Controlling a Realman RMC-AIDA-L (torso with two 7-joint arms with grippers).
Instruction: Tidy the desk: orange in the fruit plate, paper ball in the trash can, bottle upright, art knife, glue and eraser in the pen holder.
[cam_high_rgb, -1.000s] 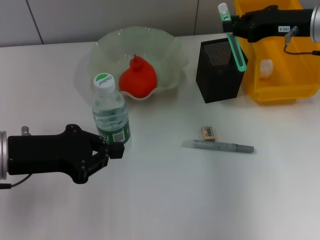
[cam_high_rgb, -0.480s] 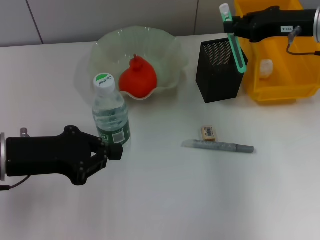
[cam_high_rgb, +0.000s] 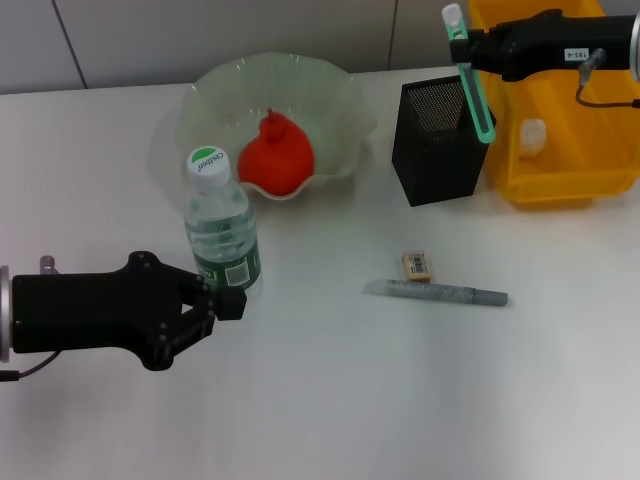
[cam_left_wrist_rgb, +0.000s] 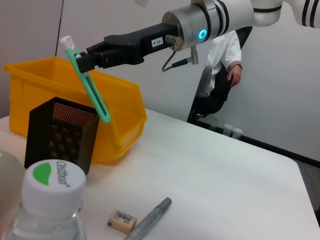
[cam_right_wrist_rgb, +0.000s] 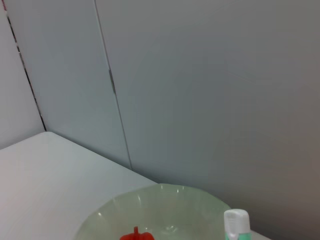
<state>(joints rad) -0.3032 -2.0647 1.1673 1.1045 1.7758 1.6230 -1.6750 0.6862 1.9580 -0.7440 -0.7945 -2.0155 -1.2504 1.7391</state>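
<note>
Right tool (cam_high_rgb: 468, 50), upper right of frame, is clamped on your green glue stick (cam_high_rgb: 472, 80), its tip over the black pen holder (cam_high_rgb: 438, 150). Orange (cam_high_rgb: 277, 155) sits in the fruit plate (cam_high_rgb: 330, 90). Left tool (cam_high_rgb: 228, 300): fingers together beside the upright bottle (cam_high_rgb: 220, 230).

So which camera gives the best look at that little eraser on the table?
The head view: the eraser lies fully visible just behind the grey pen. The left wrist view also shows it, low and near the edge. The right wrist view misses it entirely.
</note>
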